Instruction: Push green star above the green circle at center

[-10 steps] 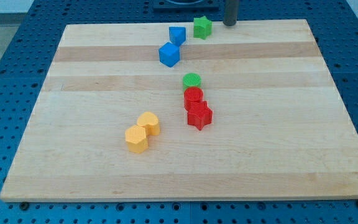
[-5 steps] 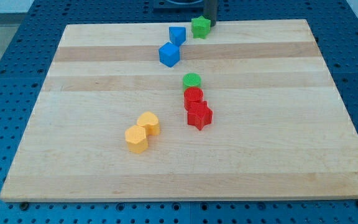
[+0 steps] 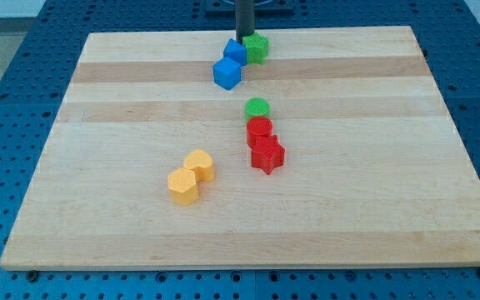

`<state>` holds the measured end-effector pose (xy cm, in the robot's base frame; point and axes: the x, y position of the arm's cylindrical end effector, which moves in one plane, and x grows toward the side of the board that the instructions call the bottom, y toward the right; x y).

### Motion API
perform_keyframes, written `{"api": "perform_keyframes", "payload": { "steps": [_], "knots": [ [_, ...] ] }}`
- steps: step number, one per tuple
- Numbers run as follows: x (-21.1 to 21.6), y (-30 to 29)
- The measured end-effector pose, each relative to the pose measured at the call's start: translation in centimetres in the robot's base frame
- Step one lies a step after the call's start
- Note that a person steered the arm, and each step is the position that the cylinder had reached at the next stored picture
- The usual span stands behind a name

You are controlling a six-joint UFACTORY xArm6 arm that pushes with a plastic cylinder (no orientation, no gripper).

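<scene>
Wooden board [image 3: 98,125] on a blue perforated table [image 3: 7,100].

Rod: dark, upright, entering from the view's top; no jaws on this arm, so there is no opening to report. My tip [image 3: 245,42] sits at the board's top edge, right at the top side of the green star and the upper blue block, about where the two meet.

Green star [image 3: 257,48]: near the board's top edge, a little to the view's right of the upper blue block [image 3: 236,52] and touching it.

Lower blue block [image 3: 227,73]: just below-left of the upper one, touching or nearly so.

Green circle [image 3: 257,107]: near board centre, well below the star.

Red circle [image 3: 259,129]: directly below the green circle, touching it.

Red star [image 3: 267,153]: against the red circle's lower side.

Two yellow blocks [image 3: 191,177]: touching, lower left of centre; shapes unclear.
</scene>
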<state>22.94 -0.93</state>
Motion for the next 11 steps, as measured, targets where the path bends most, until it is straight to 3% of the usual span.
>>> {"api": "perform_keyframes", "payload": {
  "steps": [3,5,9,11],
  "knots": [
    [0.5,4.9],
    [4.5,4.9],
    [6.9,-0.4],
    [8.7,-0.1]
  ]
}}
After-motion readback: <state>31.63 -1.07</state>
